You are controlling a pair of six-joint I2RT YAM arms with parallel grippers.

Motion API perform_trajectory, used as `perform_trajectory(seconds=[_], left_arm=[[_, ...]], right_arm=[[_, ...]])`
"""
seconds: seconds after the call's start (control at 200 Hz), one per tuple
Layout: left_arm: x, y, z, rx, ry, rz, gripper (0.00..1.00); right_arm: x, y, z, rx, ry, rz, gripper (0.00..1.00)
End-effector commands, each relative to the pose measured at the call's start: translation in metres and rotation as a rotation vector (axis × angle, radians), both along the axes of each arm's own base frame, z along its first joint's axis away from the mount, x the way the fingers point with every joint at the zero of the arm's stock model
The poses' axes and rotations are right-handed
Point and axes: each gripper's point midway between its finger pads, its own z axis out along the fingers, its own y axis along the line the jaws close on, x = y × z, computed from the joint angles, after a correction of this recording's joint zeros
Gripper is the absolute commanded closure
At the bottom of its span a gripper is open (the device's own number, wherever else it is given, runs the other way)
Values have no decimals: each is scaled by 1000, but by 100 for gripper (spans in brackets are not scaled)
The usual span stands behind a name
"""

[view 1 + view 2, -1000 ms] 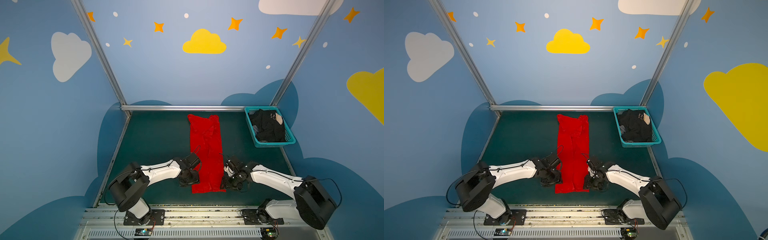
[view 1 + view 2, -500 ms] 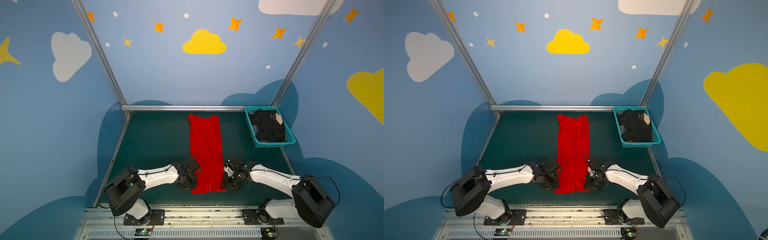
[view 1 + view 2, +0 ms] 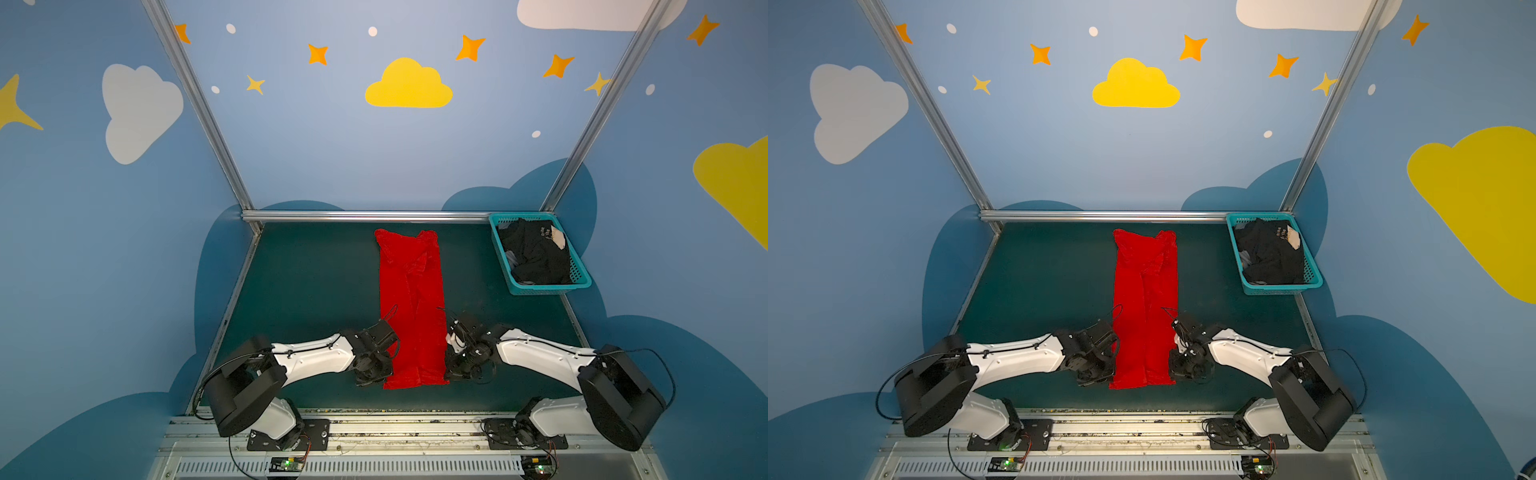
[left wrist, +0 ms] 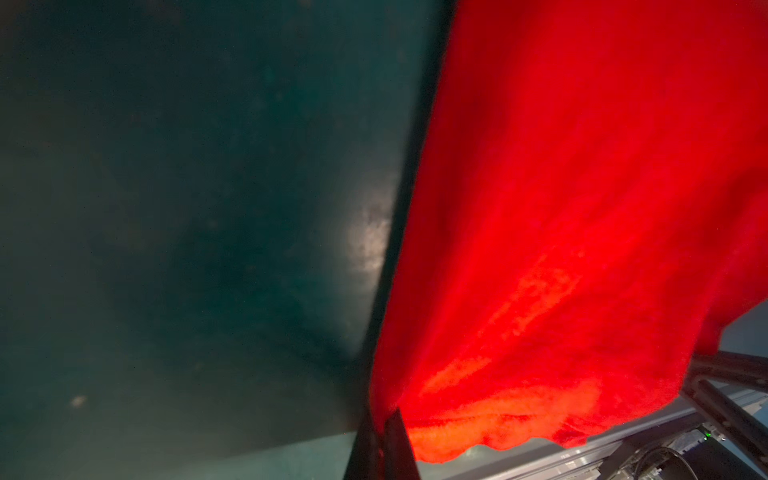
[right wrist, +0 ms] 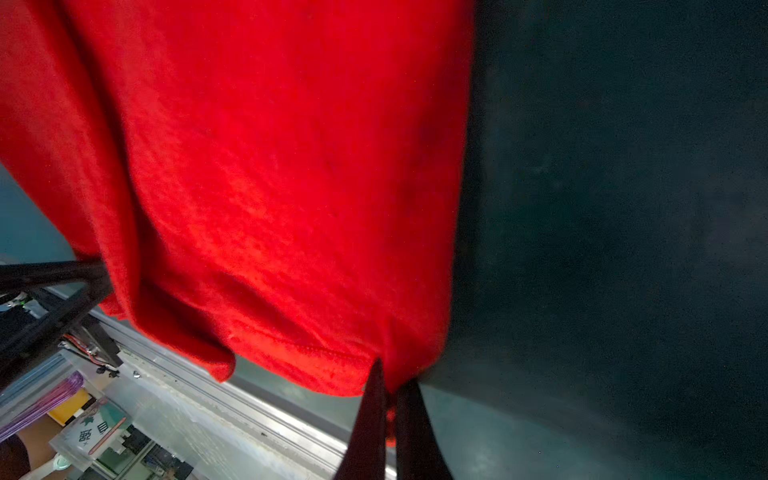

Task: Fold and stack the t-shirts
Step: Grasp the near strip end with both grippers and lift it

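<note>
- One red shirt (image 3: 409, 307) lies mid-table (image 3: 311, 282), a long narrow strip running front to back, hem at the near end.
- Left gripper (image 4: 380, 419) and right gripper (image 5: 392, 386) each pinch a hem corner.
- One basket (image 3: 540, 287) holds black shirts (image 3: 536, 253); count unclear.

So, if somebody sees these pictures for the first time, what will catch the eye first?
The bright red t-shirt, folded into a long narrow strip, lies down the middle of the dark green table. The left end effector and the right end effector are each shut on one of its near corners. In the far right corner, a teal basket holds black t-shirts.
</note>
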Motion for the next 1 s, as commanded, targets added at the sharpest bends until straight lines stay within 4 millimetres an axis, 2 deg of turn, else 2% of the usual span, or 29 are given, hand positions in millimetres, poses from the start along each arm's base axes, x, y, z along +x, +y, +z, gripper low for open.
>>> perform_trajectory(seconds=[0.0, 0.22, 0.421, 0.441, 0.526, 0.711, 0.851, 0.996], left_arm=[[-18, 27, -13, 105, 53, 12, 95], [-12, 30, 4, 92, 1, 26, 95], [13, 28, 35, 71, -126, 50, 95], [17, 30, 38, 80, -138, 62, 95], [36, 39, 53, 108, -194, 95, 95], [80, 36, 83, 70, -261, 78, 95], [119, 33, 90, 72, -275, 51, 95], [165, 31, 92, 81, -304, 7, 95]], right_arm=[[-13, -16, -9, -67, 21, -2, 100], [-7, -17, 16, -45, -41, -6, 100], [3, -17, 46, -22, -118, -13, 100], [9, -13, 55, -8, -141, -15, 100], [21, -14, 68, -8, -177, -32, 100], [57, -8, 91, 16, -241, -27, 100], [96, 1, 106, 41, -275, -11, 100], [137, 11, 112, 63, -283, 3, 100]])
